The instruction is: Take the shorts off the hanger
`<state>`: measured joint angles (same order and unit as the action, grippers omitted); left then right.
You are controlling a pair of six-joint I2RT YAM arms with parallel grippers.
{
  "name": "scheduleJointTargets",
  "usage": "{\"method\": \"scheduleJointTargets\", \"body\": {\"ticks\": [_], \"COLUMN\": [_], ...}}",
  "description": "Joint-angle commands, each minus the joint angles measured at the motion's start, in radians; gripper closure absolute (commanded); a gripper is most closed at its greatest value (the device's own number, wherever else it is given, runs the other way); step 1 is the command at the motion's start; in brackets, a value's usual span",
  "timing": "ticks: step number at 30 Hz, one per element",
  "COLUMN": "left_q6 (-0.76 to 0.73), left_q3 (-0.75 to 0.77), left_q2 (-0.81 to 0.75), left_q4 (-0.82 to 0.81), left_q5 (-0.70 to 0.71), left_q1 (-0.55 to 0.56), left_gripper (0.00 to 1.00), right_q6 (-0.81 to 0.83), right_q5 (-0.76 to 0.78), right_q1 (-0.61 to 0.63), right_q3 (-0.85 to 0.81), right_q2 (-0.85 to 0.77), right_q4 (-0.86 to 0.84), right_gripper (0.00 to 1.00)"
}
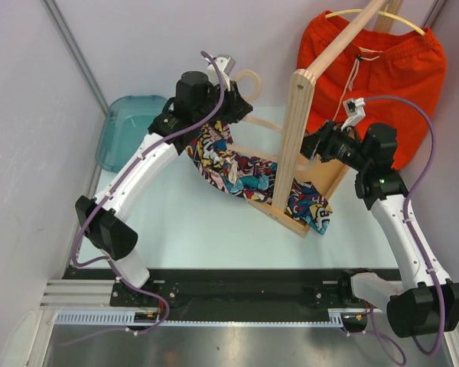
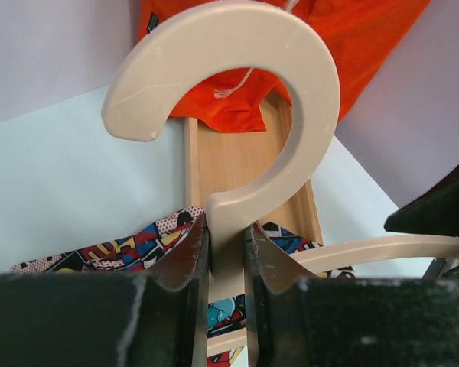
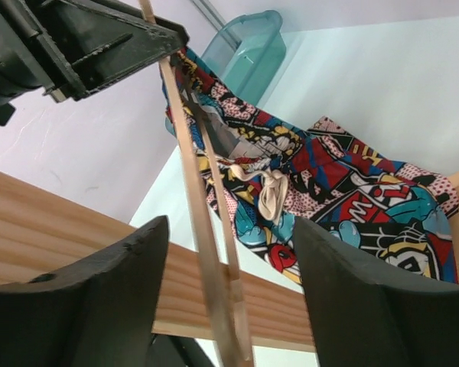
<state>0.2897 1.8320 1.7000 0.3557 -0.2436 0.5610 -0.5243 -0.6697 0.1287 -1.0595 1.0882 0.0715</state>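
Note:
My left gripper point(image 1: 228, 98) point(image 2: 228, 238) is shut on the neck of a beige hanger point(image 1: 249, 79) point(image 2: 298, 107) and holds it up. The comic-print shorts point(image 1: 237, 170) point(image 3: 344, 191) hang from that hanger and trail over the wooden rack's base; their white drawstring point(image 3: 271, 191) is knotted. My right gripper point(image 1: 319, 145) point(image 3: 229, 267) is open, its fingers on either side of the hanger's thin bars point(image 3: 206, 245), not touching them. The orange-red shorts point(image 1: 382, 69) point(image 2: 352, 46) hang on a second hanger at the rack's top, back right.
The wooden rack point(image 1: 297, 130) stands in the middle, with an upright post, a slanted top bar and a flat base point(image 2: 237, 160). A teal bin point(image 1: 126, 126) point(image 3: 249, 53) sits at the back left. White walls close in both sides.

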Motion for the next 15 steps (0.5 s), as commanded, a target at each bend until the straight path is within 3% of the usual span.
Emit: {"method": "scheduleJointTargets", "body": {"ticks": [1,7,11,12,13,14,15], "left_q6": [0.028,0.095,0.129,0.132,0.131,0.125,0.117], "left_q3": [-0.010,-0.004,0.010,0.018,0.022,0.023,0.023], "left_q2": [-0.045,-0.042,-0.034,-0.033,-0.031,-0.031,-0.036], "left_q4": [-0.083,-0.129,-0.135,-0.130,-0.123,-0.103,-0.092], "left_q5": [-0.034,-0.114,-0.149,-0.157,-0.157,-0.155,-0.142], "left_q1": [0.004,0.004,0.004,0.005,0.004,0.004,0.004], "left_gripper": [1.00,1.00,0.99,0.95,0.86,0.70,0.64], "right_q6": [0.029,0.060,0.061,0.063,0.064,0.063,0.063], "right_q5": [-0.034,-0.013,0.002,0.022,0.031,0.042,0.059], "right_q1": [0.025,0.025,0.025,0.025,0.025,0.026,0.023], "right_q3": [-0.010,-0.010,-0.010,-0.010,-0.010,-0.010,-0.010], "right_q2": [-0.007,0.009,0.007,-0.004,-0.011,-0.019,-0.034], "right_q4": [-0.003,0.031,0.031,0.033,0.033,0.033,0.031], "right_gripper": [0.34,0.62,1.00,1.00,1.00,1.00,1.00]}}
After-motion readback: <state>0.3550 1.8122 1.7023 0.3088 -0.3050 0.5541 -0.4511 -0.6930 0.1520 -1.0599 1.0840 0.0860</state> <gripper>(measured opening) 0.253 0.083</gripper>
